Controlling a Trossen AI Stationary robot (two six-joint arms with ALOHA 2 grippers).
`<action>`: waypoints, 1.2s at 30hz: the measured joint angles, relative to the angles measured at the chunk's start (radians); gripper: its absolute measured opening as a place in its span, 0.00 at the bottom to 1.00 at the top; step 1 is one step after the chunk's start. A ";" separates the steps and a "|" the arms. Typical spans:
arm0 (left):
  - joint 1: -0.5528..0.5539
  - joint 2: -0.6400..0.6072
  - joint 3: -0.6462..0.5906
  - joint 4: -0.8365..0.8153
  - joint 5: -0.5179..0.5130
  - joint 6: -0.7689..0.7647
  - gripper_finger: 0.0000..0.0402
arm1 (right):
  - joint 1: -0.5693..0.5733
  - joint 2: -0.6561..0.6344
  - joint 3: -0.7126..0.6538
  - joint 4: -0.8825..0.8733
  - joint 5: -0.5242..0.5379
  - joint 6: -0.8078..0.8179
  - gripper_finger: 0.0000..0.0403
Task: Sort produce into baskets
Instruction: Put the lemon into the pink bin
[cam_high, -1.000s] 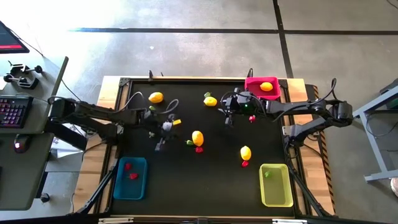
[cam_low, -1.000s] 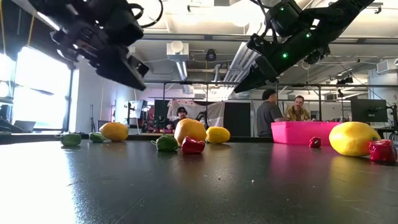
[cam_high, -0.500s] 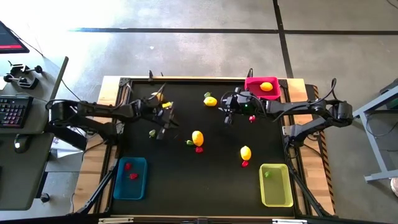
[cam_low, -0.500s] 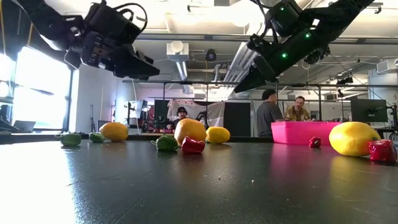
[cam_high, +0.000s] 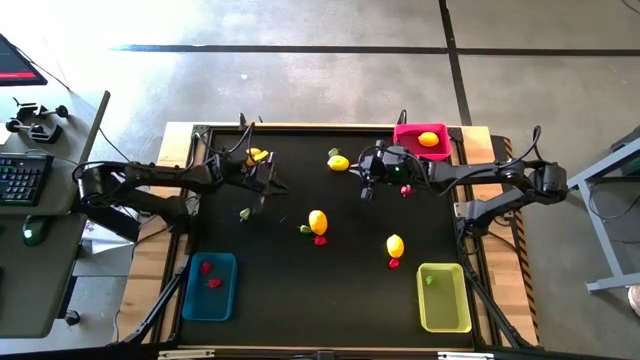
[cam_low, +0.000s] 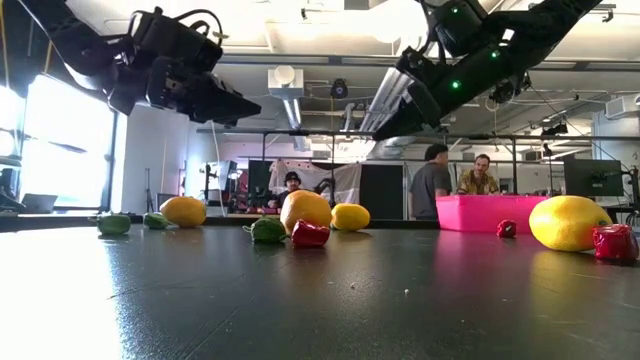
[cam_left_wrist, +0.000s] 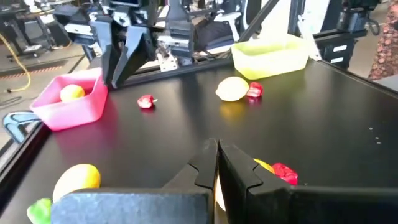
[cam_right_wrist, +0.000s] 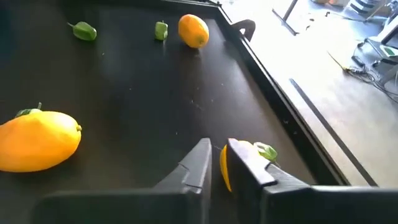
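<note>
The produce lies scattered on the black table: a yellow fruit (cam_high: 257, 155) at the far left, one (cam_high: 339, 162) far centre, one (cam_high: 318, 221) in the middle, one (cam_high: 395, 245) to the right, and small red (cam_high: 405, 190) and green (cam_high: 244, 213) pieces. The pink-red basket (cam_high: 408, 131) holds a yellow fruit, the blue basket (cam_high: 228, 290) holds red pieces, and the yellow-green basket (cam_high: 445, 310) holds a green piece. My left gripper (cam_high: 268, 188) hovers shut and empty near the far-left yellow fruit. My right gripper (cam_high: 366, 192) hovers slightly open and empty between the far-centre yellow fruit and the pink-red basket.
Both grippers hang well above the table in the low view, the left gripper (cam_low: 255, 106) and the right gripper (cam_low: 368, 128). People sit in the room behind the table (cam_low: 440, 180). Bare table lies between the blue and yellow-green baskets at the near side.
My left gripper has gone toward the table's far edge, nearer the far-left yellow fruit, and has tipped from slanting down to nearly level. My right gripper has shifted only a little in the air. No produce has moved.
</note>
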 joint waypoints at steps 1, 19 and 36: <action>0.000 0.000 0.000 -0.001 -0.003 -0.004 0.00 | 0.000 0.000 0.000 0.000 -0.001 -0.002 0.07; 0.000 0.000 0.000 -0.027 -0.009 0.023 0.00 | 0.000 0.157 0.001 0.143 0.006 -0.024 0.54; -0.001 0.000 0.001 -0.087 -0.014 0.005 0.00 | -0.036 0.350 0.140 0.099 0.123 -0.077 0.72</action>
